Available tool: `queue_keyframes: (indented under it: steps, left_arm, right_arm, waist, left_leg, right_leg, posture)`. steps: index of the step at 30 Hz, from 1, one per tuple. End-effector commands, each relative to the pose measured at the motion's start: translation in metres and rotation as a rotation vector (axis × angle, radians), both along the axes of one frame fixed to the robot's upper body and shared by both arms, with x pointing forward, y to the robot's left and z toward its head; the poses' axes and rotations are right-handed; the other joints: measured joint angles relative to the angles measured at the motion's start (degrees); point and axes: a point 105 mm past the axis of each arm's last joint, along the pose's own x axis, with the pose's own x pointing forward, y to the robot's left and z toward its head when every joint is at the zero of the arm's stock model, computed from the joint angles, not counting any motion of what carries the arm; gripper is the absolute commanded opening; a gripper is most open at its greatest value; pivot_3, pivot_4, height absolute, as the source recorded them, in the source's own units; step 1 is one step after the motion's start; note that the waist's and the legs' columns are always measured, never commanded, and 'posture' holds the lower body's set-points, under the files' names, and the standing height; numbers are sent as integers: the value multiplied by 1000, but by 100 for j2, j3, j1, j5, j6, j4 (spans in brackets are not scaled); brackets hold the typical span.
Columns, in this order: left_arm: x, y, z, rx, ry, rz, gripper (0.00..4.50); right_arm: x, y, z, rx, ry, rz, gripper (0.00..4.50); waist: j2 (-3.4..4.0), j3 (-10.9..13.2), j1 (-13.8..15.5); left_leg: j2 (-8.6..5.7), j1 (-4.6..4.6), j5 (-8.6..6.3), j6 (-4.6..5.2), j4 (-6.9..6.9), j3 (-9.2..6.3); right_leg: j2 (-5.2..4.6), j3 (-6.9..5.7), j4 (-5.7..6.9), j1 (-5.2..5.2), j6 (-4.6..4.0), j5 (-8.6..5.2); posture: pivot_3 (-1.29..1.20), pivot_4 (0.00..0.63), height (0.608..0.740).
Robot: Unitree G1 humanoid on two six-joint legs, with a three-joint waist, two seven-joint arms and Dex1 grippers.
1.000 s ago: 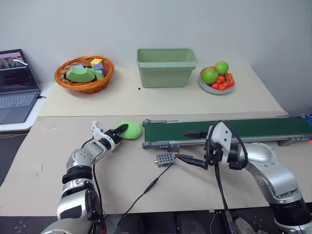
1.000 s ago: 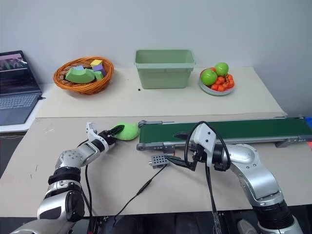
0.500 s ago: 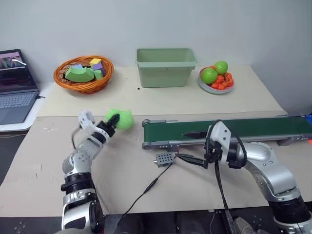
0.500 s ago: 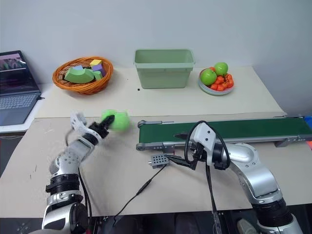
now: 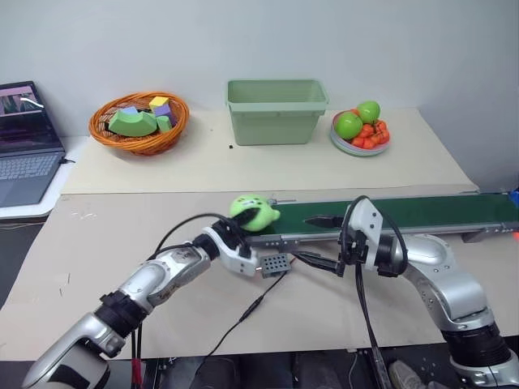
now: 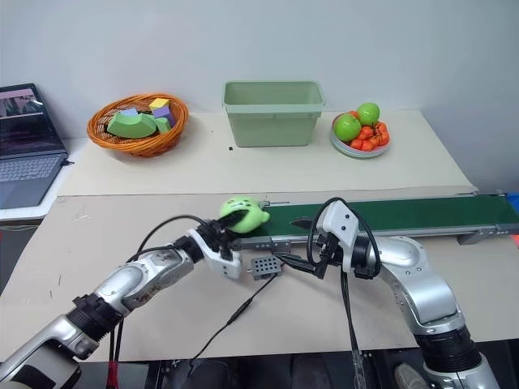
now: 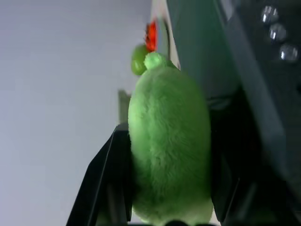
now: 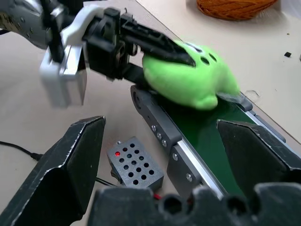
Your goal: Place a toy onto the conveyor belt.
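The toy [image 5: 253,212], a lime-green plush with small dark marks, is pinched in my left gripper [image 5: 243,222], which is shut on it. It hangs right at the left end of the conveyor belt [image 5: 422,212], a dark-green strip in a grey frame. Whether the toy touches the belt I cannot tell. In the left wrist view the toy [image 7: 169,150] sits between the two black fingers [image 7: 101,183]. My right gripper [image 5: 323,243] stands open at the belt's near side, just right of the toy, with nothing in it. The right wrist view looks at the toy [image 8: 188,77] over the belt's roller end.
A small grey control box [image 5: 274,264] with a cable lies in front of the belt. At the back stand an orange basket [image 5: 139,139] of foam blocks, a pale green bin [image 5: 277,111] and a plate of fruit [image 5: 361,130]. A laptop [image 5: 24,154] sits far left.
My left arm lifted the toy off the table left of the belt and swung it right to the belt's left end. The right arm kept still.
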Motion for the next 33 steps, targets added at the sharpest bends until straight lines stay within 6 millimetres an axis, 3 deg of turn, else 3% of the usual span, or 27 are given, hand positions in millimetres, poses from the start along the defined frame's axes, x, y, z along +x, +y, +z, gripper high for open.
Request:
queue_keyframes:
  steps: [1,7,15,26,33]
  left_arm:
    - [4,-7,4,25,-78,-84,2065]
    - [9,-6,-8,27,3,-90,2065]
    - [5,-7,-13,4,91,-103,4424]
    - [0,-5,-15,-2,148,-105,4424]
    - [-7,5,-2,-5,223,-100,4424]
  right_arm:
    - [0,-1,15,31,-65,-5,4500]
    - [-1,-2,17,37,-70,-18,4500]
    - [-1,-3,17,42,-75,-31,4500]
    - [1,-4,18,43,-82,-39,4500]
    - [2,-3,18,43,-82,-40,4500]
  waist:
    - [0,0,1]
    - [0,0,-13]
    - [4,-3,-10]
    - [6,-6,-17]
    - [7,-6,-35]
  left_leg:
    - [-1,2,0,0,2,0]
    - [-1,2,0,1,3,1]
    - [-2,20,0,2,7,1]
    - [-2,20,-1,2,8,2]
    - [0,19,-1,3,7,4]
  right_leg:
    - [-1,0,2,2,1,0]
    - [0,-1,8,-2,2,0]
    - [-3,-1,14,14,3,0]
    - [-2,-1,14,15,3,0]
    - [-2,-1,15,9,3,0]
  posture:
    - [0,150,728]
    - [0,150,728]
    - [0,150,728]
    - [0,150,728]
    - [0,150,728]
